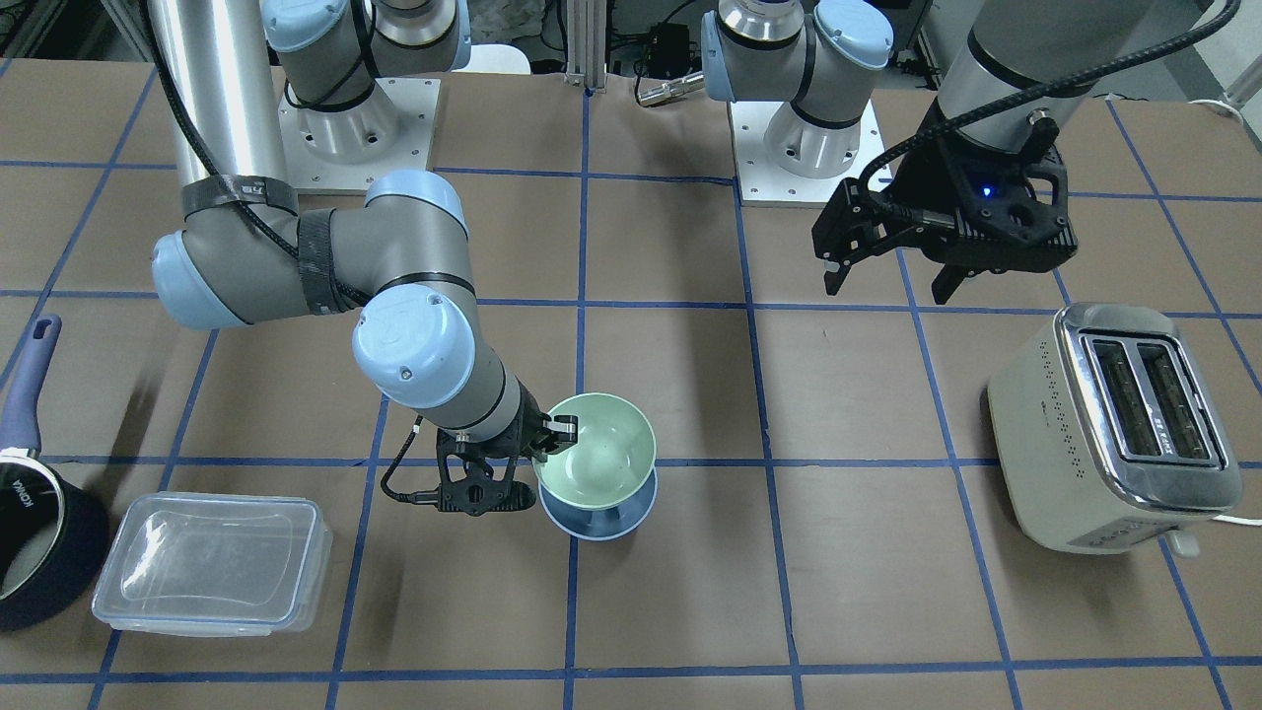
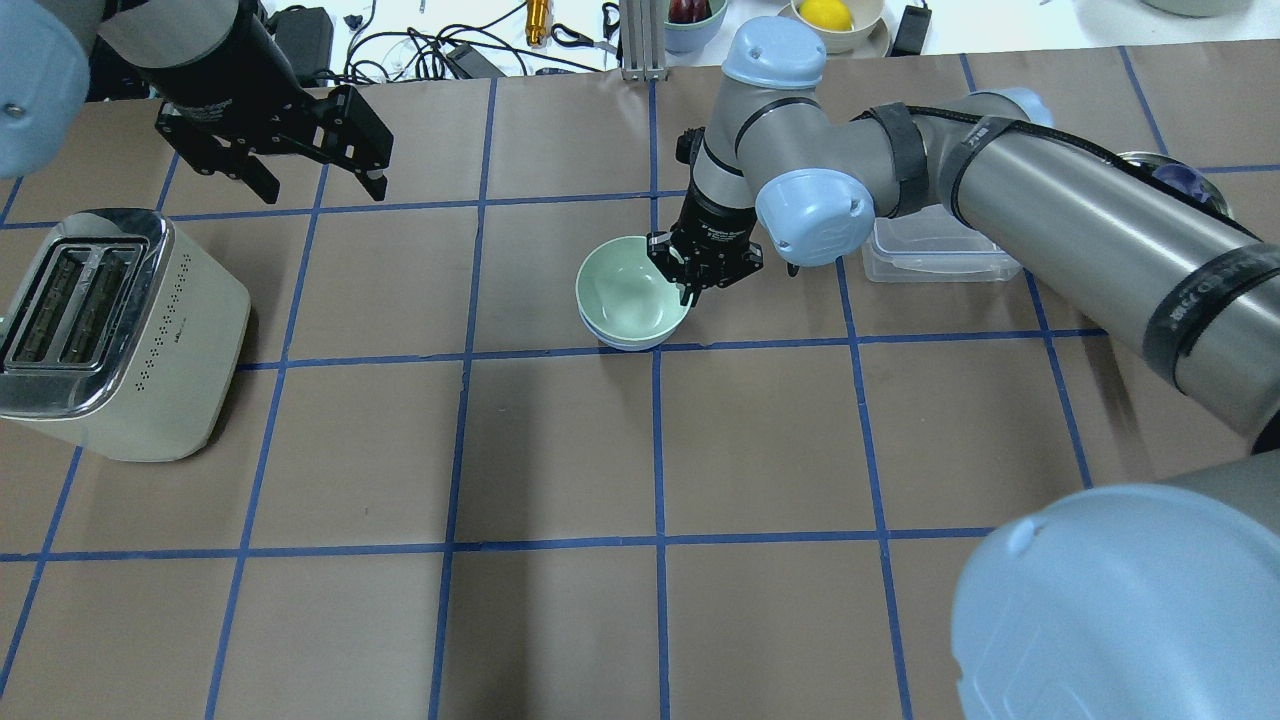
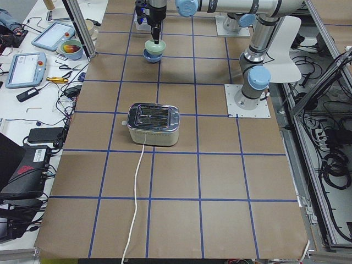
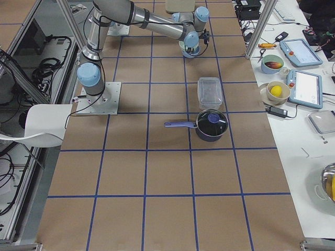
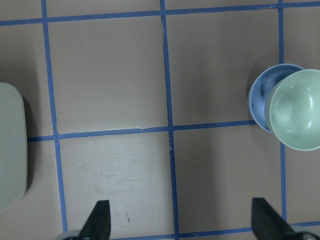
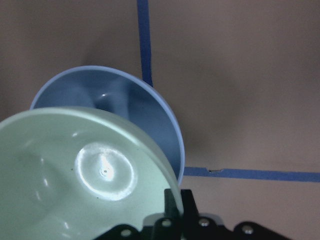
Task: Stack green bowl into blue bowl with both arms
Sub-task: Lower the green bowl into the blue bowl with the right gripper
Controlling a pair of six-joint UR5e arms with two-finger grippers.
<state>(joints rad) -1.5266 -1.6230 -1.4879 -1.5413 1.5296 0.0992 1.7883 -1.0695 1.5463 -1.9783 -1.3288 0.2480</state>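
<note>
The pale green bowl [image 1: 596, 449] hangs a little above the blue bowl [image 1: 601, 521], which stands on the table near its middle. My right gripper [image 1: 560, 434] is shut on the green bowl's rim, one finger inside and one outside. The right wrist view shows the green bowl [image 6: 75, 170] tilted over the blue bowl [image 6: 135, 110], partly covering it. Both also show in the overhead view: the green bowl [image 2: 628, 295] and the blue rim [image 2: 632, 344]. My left gripper [image 2: 322, 190] is open and empty, high above the table, well away from the bowls [image 5: 297, 115].
A cream toaster [image 1: 1114, 424] stands below and beside my left gripper. A clear lidded container [image 1: 212, 562] and a dark blue saucepan [image 1: 39, 532] sit beyond my right arm. Brown table with a blue tape grid [image 2: 655, 450].
</note>
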